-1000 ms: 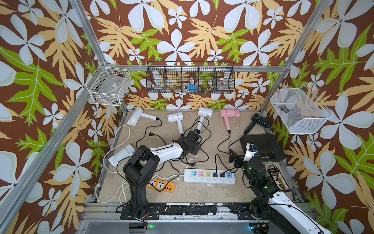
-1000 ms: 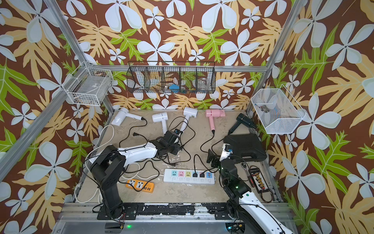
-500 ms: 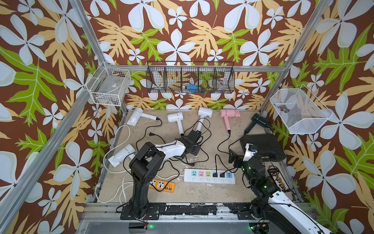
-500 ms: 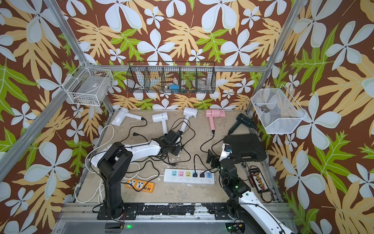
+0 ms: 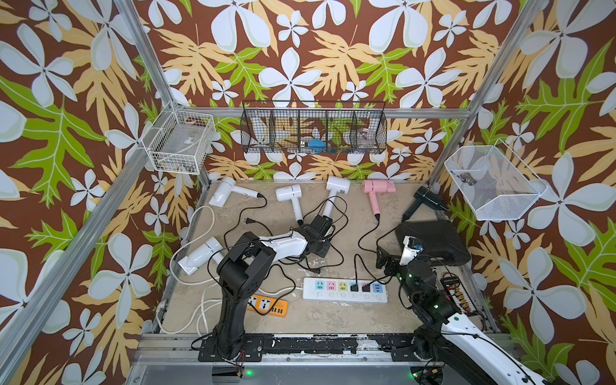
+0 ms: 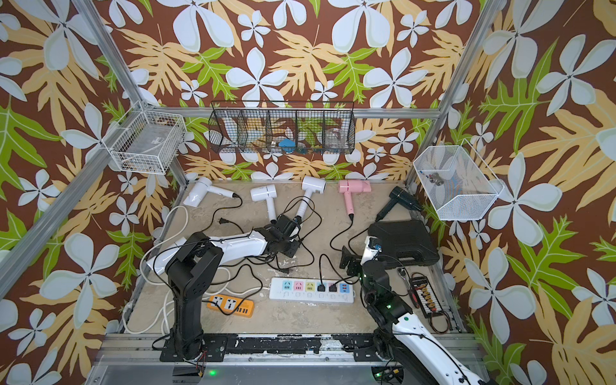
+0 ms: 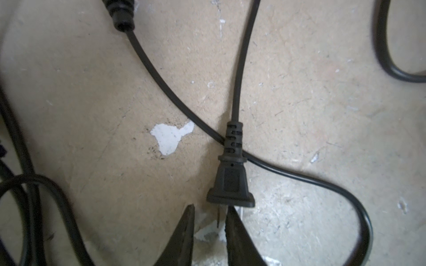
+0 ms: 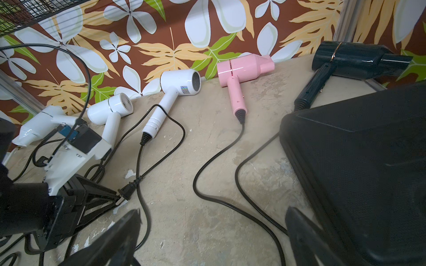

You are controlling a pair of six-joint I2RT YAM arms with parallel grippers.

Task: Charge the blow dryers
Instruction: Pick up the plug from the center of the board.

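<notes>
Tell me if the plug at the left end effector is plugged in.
Unplugged: the plug lies on the tabletop, bare prongs showing by the left end effector.

"Where do the top views look from?"
"High at the front, side by side, down over the table [image 5: 363, 320]."
"And the wrists?"
"Left: close above a plug [image 7: 230, 182]. Right: low, facing the back wall [image 8: 184, 34], sharing the pink dryer [image 8: 242, 66] [image 5: 378, 186] [image 6: 354, 186] with both top views."
</notes>
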